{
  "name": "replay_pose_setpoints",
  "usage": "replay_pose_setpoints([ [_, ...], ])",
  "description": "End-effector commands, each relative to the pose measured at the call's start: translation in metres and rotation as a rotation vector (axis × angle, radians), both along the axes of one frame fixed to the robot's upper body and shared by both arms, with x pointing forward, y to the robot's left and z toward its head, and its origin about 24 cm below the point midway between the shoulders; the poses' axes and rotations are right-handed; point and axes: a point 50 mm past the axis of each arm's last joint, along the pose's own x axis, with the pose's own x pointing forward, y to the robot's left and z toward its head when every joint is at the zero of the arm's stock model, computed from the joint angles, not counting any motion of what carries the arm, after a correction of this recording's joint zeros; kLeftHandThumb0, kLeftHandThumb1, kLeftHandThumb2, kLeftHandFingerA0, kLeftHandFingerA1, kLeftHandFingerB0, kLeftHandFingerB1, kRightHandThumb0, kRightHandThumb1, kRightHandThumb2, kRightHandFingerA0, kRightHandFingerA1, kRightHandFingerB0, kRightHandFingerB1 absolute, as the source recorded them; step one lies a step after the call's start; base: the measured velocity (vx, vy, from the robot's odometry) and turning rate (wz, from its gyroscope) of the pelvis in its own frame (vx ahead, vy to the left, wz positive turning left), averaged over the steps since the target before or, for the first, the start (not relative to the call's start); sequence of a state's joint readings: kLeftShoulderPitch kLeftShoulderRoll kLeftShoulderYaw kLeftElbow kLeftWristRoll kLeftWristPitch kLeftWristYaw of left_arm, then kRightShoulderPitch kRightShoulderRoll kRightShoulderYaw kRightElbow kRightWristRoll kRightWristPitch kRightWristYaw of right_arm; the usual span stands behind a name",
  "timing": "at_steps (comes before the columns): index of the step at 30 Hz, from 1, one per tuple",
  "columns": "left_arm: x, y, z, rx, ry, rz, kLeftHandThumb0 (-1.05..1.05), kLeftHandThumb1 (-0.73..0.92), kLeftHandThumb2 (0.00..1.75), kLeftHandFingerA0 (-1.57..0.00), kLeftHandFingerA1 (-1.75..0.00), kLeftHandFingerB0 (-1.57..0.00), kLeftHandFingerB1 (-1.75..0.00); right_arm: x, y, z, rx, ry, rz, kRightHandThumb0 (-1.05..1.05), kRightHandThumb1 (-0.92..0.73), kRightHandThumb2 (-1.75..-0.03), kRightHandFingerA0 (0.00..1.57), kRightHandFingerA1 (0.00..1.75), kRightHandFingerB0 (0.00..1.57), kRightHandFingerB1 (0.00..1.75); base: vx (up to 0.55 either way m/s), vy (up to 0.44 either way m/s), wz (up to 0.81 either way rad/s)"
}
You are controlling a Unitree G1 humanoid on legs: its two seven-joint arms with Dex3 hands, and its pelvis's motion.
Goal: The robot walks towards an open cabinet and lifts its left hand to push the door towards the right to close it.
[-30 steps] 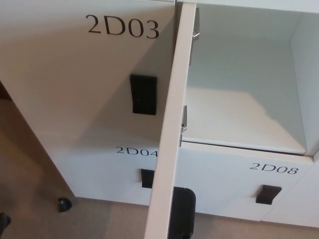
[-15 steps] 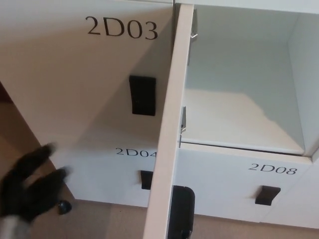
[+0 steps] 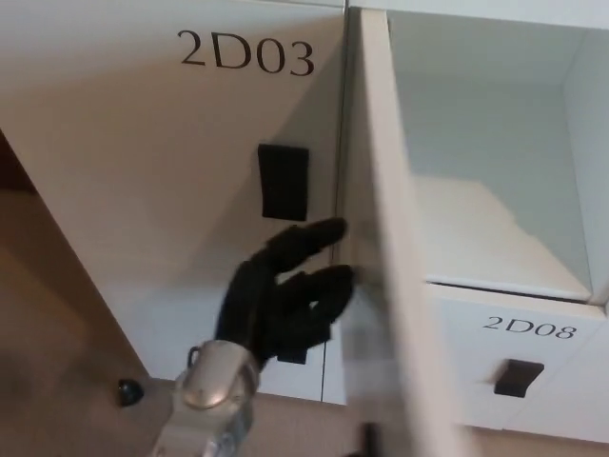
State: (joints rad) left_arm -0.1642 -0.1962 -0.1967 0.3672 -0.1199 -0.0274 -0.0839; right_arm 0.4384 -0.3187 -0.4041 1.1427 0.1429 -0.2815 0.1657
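Doors read "2D03" (image 3: 245,52) and "2D08" (image 3: 529,327). Left hand (image 3: 284,297), matte black, fingers spread and holding nothing, reached the smooth white open door (image 3: 390,257).

L robot hand (image 3: 285,295) (fingers spread) at door (image 3: 385,238)

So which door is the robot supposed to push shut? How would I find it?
Look at the wall of white cabinets with black codes like 2D03. Just right of that one is an empty compartment, above 2D08. The open door sticks out edge-on beside it, with the black left hand at its side; every other door is shut flat.
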Motion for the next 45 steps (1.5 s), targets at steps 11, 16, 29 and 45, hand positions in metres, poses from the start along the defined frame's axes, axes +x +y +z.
replay_pose_setpoints([
  [11, -0.194, -0.259, 0.085, 0.209, -0.429, -1.232, 0.01, 0.91, 0.71, -0.24, -0.48, -0.11, -0.35, 0.015, -0.011, 0.016, -0.21, 0.016, 0.345, -0.34, -0.75, -0.62, 0.5, 0.38, 0.45, 0.37, 0.0, 0.0, 0.0],
  [16, -0.177, -0.261, 0.099, 0.225, -0.49, -1.232, 0.1, 0.55, 0.94, -0.31, -0.59, -0.18, -0.51, 0.02, -0.008, 0.014, -0.21, -0.003, 0.344, -0.34, -0.75, -0.62, 0.5, 0.38, 0.45, 0.37, 0.0, 0.0, 0.0],
  [29, -0.038, -0.229, 0.183, 0.372, -0.68, -0.901, -0.27, 0.61, 0.58, -0.56, -0.46, -0.44, -0.39, 0.038, -0.006, 0.015, -0.066, -0.277, 0.131, -0.38, -0.56, -0.73, 0.52, 0.53, 0.41, 0.47, 0.0, 0.0, 0.0],
  [45, 0.126, -0.029, 0.384, 0.706, -0.713, -0.01, -0.59, 0.52, 0.79, -0.21, -0.46, -0.13, -0.39, 0.042, 0.014, 0.009, -0.01, -0.346, 0.169, -0.36, -0.57, -0.73, 0.5, 0.55, 0.41, 0.48, 0.0, 0.0, 0.0],
])
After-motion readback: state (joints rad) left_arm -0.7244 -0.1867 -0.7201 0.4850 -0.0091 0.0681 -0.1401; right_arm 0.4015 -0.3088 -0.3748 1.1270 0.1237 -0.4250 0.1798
